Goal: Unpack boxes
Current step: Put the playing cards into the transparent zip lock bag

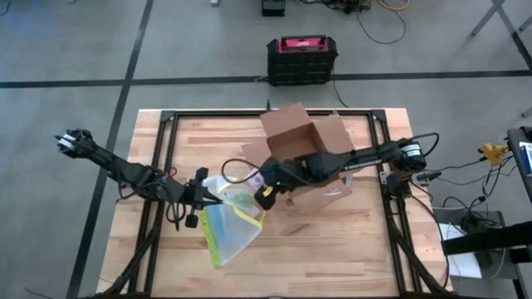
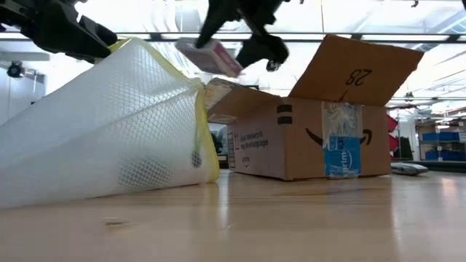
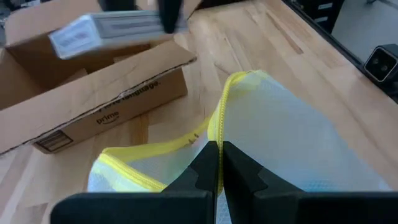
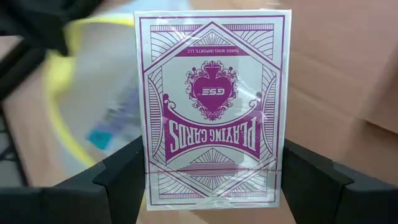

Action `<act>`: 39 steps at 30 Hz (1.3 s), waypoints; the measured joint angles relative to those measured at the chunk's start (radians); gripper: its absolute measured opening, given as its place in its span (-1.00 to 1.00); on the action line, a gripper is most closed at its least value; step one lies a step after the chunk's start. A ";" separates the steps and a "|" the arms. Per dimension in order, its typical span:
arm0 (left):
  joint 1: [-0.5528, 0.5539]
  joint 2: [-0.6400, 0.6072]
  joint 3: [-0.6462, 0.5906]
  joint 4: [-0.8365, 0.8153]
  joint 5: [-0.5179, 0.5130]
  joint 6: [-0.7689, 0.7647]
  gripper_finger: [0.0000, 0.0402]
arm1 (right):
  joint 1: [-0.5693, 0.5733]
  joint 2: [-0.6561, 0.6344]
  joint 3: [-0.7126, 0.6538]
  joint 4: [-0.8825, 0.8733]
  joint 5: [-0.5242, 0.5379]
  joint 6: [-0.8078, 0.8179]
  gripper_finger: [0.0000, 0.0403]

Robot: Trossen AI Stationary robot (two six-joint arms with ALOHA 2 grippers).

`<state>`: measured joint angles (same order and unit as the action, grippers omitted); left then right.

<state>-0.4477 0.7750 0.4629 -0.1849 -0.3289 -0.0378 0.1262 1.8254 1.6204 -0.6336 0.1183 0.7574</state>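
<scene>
Your right claw [image 4: 211, 180] grips a playing-card pack [image 4: 211, 106] by its lower edges, held above the pouch [image 1: 229, 224] beside the open box [image 1: 303, 149] on the counter [image 1: 332, 257]. The pack could slip out (shallow purchase). Your left claw [image 3: 219, 163] pinches the pouch rim; losing it closes the mouth.

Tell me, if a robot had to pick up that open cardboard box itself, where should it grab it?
Probably by the raised flap. On the cardboard box it stands up clear of the body, thin enough for two fingers, so coming down from above looks easiest. The body looks too wide to pinch. The right end effector is busy holding a pack of playing cards.
</scene>
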 joint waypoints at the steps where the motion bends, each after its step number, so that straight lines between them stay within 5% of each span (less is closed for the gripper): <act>1: 0.000 -0.001 0.000 0.001 0.000 0.003 -1.00 | 0.003 0.012 0.007 0.007 -0.015 -0.009 0.40; 15: 0.000 -0.017 0.000 0.039 -0.002 0.060 -1.00 | 0.010 0.260 0.175 0.012 -0.175 -0.123 0.40; 28: -0.001 -0.014 -0.001 0.044 -0.053 0.072 -1.00 | -0.008 0.608 0.664 -0.015 -0.226 -0.331 0.54; 33: -0.001 -0.021 -0.002 0.045 -0.053 0.035 -0.96 | -0.013 0.637 0.717 -0.022 -0.224 -0.418 0.77; 39: 0.000 -0.058 -0.002 -0.022 -0.055 -0.103 -0.78 | -0.017 0.630 0.715 -0.050 -0.203 -0.518 0.79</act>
<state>-0.4481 0.7172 0.4614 -0.2069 -0.3842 -0.1404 0.1095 2.4557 2.3354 -0.6838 -0.0849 0.2394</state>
